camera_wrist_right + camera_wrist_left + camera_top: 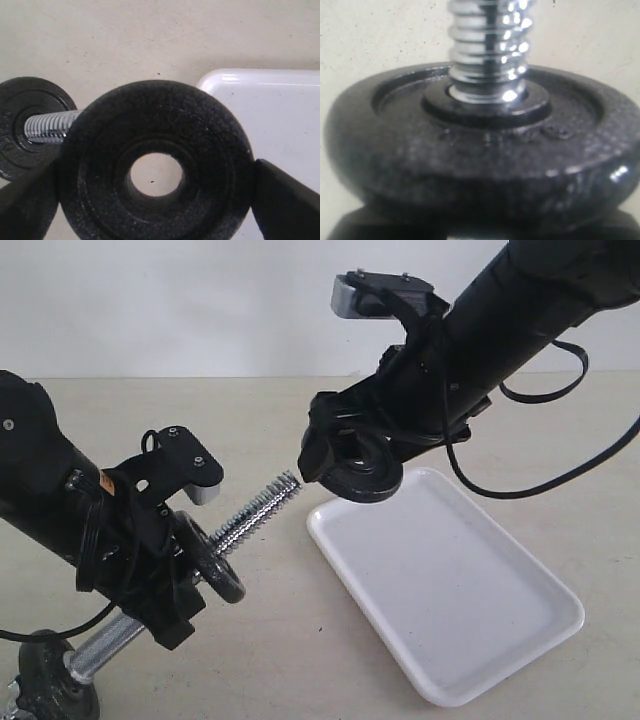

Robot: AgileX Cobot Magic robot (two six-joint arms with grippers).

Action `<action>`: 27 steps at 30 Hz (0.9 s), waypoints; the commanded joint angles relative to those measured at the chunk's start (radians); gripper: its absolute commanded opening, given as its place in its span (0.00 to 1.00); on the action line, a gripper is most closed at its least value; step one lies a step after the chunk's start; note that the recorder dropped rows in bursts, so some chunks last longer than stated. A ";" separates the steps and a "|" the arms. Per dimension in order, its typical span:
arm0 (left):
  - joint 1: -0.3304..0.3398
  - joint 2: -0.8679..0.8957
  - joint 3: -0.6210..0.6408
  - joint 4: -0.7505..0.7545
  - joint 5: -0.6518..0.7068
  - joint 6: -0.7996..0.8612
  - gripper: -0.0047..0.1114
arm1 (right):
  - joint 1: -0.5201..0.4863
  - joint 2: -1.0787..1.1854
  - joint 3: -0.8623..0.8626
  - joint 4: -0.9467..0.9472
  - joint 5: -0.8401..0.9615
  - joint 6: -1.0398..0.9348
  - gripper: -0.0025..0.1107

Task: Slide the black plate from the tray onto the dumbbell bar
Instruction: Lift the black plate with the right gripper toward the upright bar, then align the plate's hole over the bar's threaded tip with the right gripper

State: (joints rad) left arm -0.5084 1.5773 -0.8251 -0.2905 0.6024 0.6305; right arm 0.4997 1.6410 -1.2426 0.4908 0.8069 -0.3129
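Small round cast-iron black plate (366,476) (100,170) was pinched at its rim between the jaws of the right gripper (352,464), hung in the air by the corner of the white rectangular tray (455,600), centre hole just short of the threaded tip of the chrome dumbbell bar (258,512), left gripper (178,575) clamped on the bar behind a mounted black disc (224,572).

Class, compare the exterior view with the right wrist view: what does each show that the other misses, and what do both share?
Exterior only: the left gripper clamped on the dumbbell bar, the end weight at its lower end, and the whole tray. Right wrist only: the table seen straight through the centre hole of the black plate. Both: the right gripper holding the black plate, the bar's threaded end, and a disc seated on it.
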 commanded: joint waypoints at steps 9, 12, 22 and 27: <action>-0.004 -0.045 -0.023 -0.057 -0.142 0.061 0.08 | -0.002 -0.018 -0.017 0.110 -0.015 -0.045 0.02; -0.004 -0.045 -0.023 -0.100 -0.142 0.108 0.08 | -0.002 -0.018 -0.017 0.147 -0.015 -0.068 0.02; -0.004 -0.045 -0.023 -0.148 -0.158 0.148 0.08 | -0.002 -0.018 -0.017 0.256 -0.024 -0.145 0.02; -0.004 -0.045 -0.023 -0.146 -0.158 0.148 0.08 | -0.002 -0.018 -0.017 0.256 -0.026 -0.143 0.02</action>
State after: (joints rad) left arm -0.5084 1.5773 -0.8251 -0.3875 0.5323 0.7720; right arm 0.4997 1.6410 -1.2426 0.7087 0.8106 -0.4451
